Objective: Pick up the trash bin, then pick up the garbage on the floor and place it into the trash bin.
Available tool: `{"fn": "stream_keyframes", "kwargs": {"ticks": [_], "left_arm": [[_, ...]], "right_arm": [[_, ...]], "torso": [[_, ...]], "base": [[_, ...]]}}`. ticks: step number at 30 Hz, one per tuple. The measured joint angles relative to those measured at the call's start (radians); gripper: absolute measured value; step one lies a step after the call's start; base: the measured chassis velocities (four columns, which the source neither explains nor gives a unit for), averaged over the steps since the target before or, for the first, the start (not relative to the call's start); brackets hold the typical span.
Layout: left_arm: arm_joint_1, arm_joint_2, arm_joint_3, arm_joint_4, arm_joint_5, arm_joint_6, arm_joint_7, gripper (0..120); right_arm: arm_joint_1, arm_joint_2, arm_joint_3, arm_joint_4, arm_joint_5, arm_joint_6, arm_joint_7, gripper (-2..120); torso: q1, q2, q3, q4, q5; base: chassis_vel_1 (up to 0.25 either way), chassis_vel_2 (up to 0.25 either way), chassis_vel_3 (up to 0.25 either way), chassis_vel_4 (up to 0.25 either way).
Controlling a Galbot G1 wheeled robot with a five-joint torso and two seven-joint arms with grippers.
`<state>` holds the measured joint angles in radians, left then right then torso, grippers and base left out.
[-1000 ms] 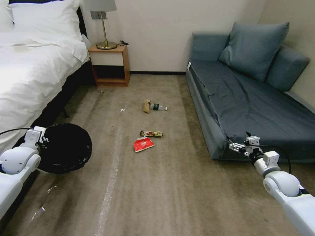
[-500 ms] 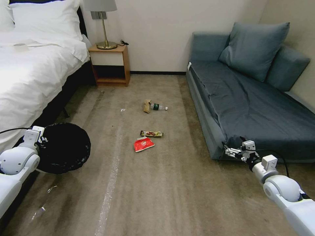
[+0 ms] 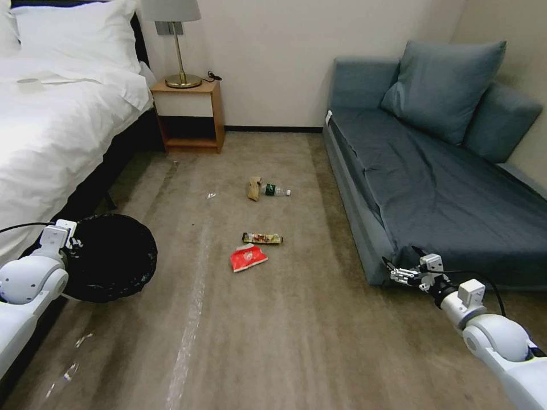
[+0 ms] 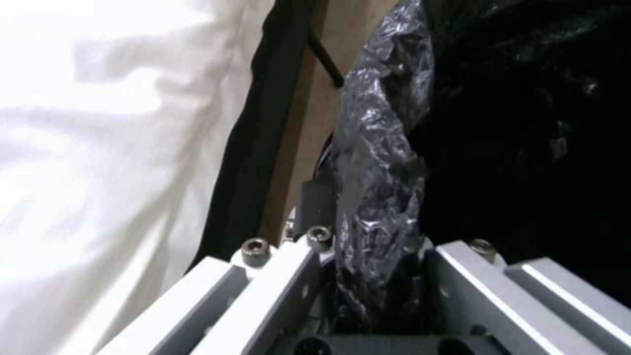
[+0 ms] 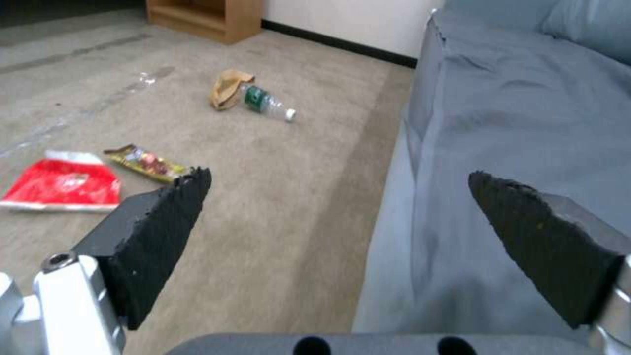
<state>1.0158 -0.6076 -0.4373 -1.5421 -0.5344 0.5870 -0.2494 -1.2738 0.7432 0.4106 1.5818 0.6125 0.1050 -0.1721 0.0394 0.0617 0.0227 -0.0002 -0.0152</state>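
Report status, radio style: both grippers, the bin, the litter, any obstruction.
Left gripper shut on trash bin rim. Right gripper open, empty, by sofa corner. Garbage on carpet, untouched. Path clear.

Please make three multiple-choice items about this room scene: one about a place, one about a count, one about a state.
1. Where does the round white plastic trash bin with black liner sit?
A. beside the white bed
B. on the grey sofa
C. under the wooden nightstand

2. How many litter pieces lie on the carpet?
A. two
B. four
C. six

3. The right gripper is:
A. open and empty
B. shut on the bottle
C. shut on the bin

Answers: 1 A, it stands by the bed, the left gripper shut on its rim. 2 B: red snack bag, yellow-brown wrapper, tan paper wrapper, clear green-labelled bottle. 3 A, its pads stand apart.
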Motion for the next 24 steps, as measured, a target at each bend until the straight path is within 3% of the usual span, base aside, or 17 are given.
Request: {"fn": "stream_keyframes", "kwargs": {"ticks": [24], "left_arm": [[-0.019,0.004,0.014,0.033,0.009,-0.024,0.029,2]], "right_arm": [[0.062,0.020,-0.068,-0.033,0.000,0.009,-0.003,100]], "torso": [[0.000,0.000,0.000,-0.0001,-0.0002]], "base": [[-0.189,0.192,0.193,-0.194]]}}
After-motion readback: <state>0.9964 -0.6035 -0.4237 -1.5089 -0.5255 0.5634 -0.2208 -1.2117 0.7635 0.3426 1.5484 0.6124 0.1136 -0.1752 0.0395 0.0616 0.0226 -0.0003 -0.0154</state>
